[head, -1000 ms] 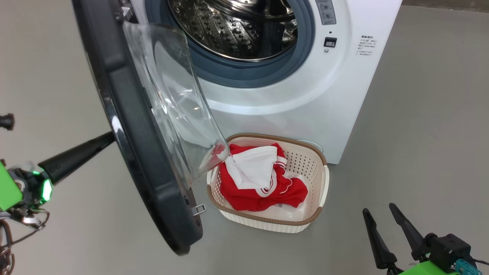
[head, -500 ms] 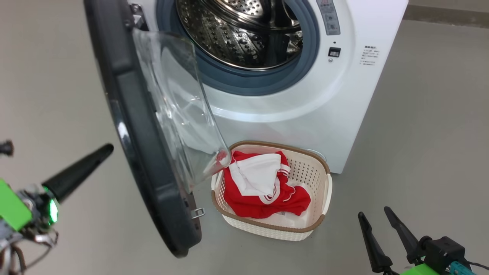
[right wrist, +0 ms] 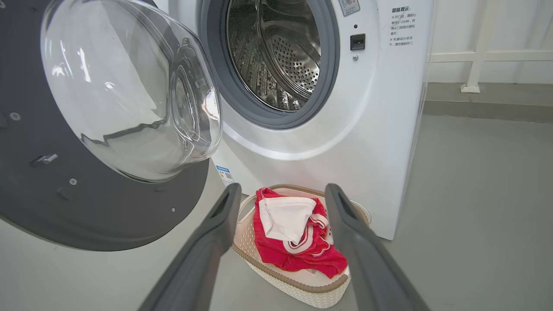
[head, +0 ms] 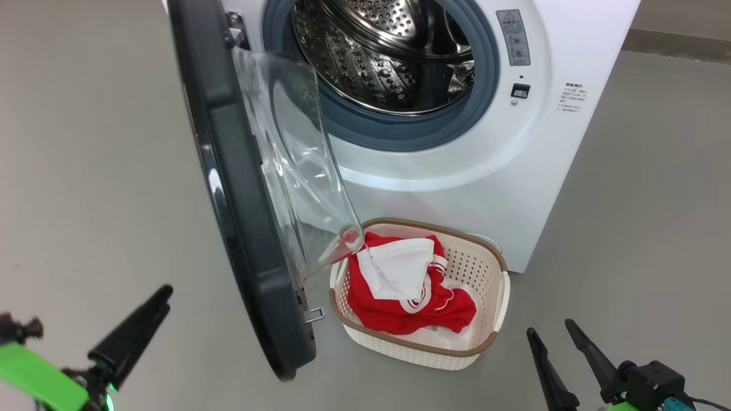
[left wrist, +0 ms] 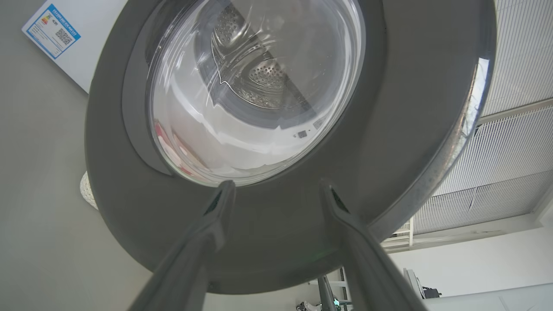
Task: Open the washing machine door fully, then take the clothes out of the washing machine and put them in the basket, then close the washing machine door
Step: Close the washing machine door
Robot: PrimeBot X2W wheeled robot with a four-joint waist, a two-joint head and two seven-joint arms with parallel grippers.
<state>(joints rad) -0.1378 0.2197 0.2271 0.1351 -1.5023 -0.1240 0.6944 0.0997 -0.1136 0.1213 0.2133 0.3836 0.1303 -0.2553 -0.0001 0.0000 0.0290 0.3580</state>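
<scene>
Head view: washing machine door [head: 240, 188] stands swung out, edge-on to the camera, with its glass bowl [head: 297, 165] bulging toward the washing machine [head: 457, 188]. The steel drum [head: 388, 63] looks bare inside the grey gasket [head: 400, 128]. The basket [head: 492, 341] sits on the floor [head: 85, 142] just in front of the machine's lower front, with the red-and-white clothes [head: 411, 302] piled inside it; no lettering on them is readable. A metal latch hook [head: 315, 314] sticks out near the door's bottom edge. Right gripper [head: 550, 327] is at lower right, fingers spread, holding nothing, well apart from the basket. Left wrist view gives the door's outer face, the drum seen through the glass, and a slatted wall [left wrist: 518, 151] behind. Left gripper [left wrist: 276, 186] has its fingers splayed wide in front of the dark rim, gripping nothing; touching or not, can't tell. This view also shows a blue label [left wrist: 52, 31] with a QR code and coloured bars, text too small to read. Right wrist view shows the door's inner face and has the basket low between the fingers. Warning sticker [head: 513, 37] has a red triangle at its top. Block of Chinese print [right wrist: 402, 26] sits on the front panel, characters visible but not legible.
</scene>
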